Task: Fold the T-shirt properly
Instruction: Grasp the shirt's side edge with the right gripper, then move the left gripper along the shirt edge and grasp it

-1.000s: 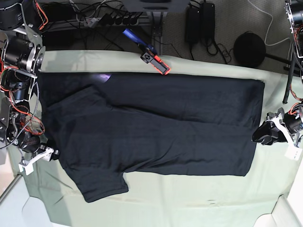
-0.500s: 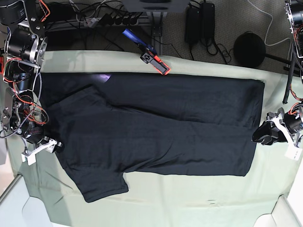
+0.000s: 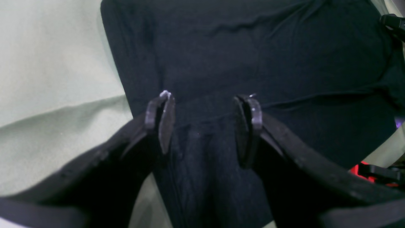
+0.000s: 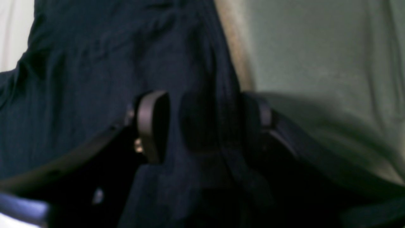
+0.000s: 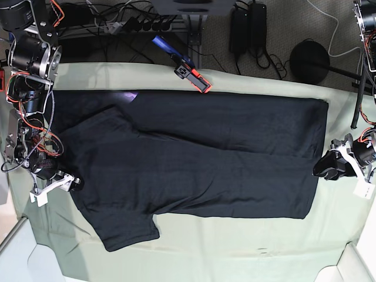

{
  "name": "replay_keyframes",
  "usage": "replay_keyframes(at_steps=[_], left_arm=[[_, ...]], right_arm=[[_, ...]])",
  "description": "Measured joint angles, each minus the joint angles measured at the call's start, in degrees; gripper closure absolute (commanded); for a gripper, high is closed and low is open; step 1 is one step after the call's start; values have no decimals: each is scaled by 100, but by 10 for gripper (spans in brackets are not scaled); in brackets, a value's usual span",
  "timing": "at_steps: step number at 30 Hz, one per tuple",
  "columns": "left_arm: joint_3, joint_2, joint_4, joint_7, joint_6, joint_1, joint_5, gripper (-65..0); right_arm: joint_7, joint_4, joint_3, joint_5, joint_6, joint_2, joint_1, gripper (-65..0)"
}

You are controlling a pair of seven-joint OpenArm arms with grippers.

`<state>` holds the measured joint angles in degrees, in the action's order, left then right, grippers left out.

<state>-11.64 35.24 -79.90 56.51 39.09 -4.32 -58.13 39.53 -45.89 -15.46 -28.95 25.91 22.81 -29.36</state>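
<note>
Shirt: lay spread on the green sheet, partly folded lengthwise, the far side laid over the middle; one sleeve stuck out at the near left of the base view.
Left claw: jaws apart, hovering well above the shirt near the hem edge, nothing pinched yet.
Right claw: jaws apart over the shoulder edge beside the sheet; no cloth visibly gripped.
Done: seemingly one long fold.
Left: likely the near side and sleeve, then the crosswise folds; roughly a third complete.

Even overhead light, wrist views blurred
</note>
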Motion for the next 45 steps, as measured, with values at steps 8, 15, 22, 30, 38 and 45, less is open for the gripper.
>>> replay_keyframes(at_steps=[8,15,22,30,38,45], left_arm=[[0,-17,0,-4,-2,0,0,-329],[0,-31,0,-2,0,0,0,-329],[0,-31,0,-22,0,0,0,-329],[0,-96,409,-787,-83,-203,1012,-329],[24,-367,2476,-1073,-140,-1530,1255,-329],[627,-590,3744,-1731,-140,-2197,2004,-329]], right_arm=[[168,-278,0,-256,0,0,-2,-349],[186,-278,0,-256,0,0,0,-343],[120,-278,0,-256,0,0,2,0],[111,-278,0,-76,-2,-7,13,0],[101,-286,0,-79,0,-4,13,0],[107,-286,0,-85,0,-9,13,0]])
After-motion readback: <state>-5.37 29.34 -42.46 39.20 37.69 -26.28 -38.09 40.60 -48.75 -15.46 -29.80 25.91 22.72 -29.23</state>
